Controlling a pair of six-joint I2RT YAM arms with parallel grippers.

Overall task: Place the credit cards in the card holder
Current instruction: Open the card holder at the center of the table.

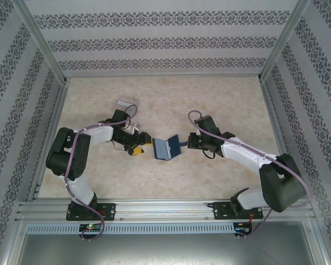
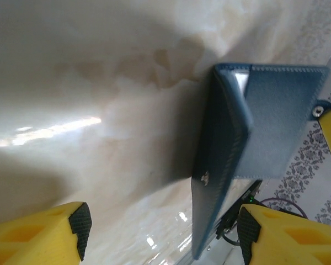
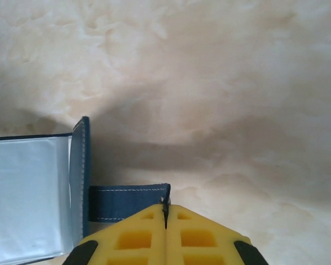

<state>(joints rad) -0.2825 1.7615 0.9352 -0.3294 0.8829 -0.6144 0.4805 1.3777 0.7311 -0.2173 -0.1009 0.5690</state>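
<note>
The card holder [image 1: 166, 148], a dark blue bifold wallet, stands open like a book at mid-table. My right gripper [image 1: 186, 144] is shut on its clasp tab [image 3: 127, 201]. The jaws [image 3: 165, 212] pinch the tab's end, and the clear inner pocket [image 3: 30, 193] shows at the left. My left gripper [image 1: 137, 147] is open just left of the wallet. In the left wrist view its fingertips [image 2: 80, 221] stand wide apart, and the wallet's near flap [image 2: 212, 210] rises between them without touching. The credit cards are out of view.
A small pale flat box [image 1: 123, 103] lies behind the left arm. Patterned walls and metal posts [image 1: 44, 49] close in the beige tabletop on three sides. The rail [image 1: 165, 210] carrying both arm bases runs along the near edge.
</note>
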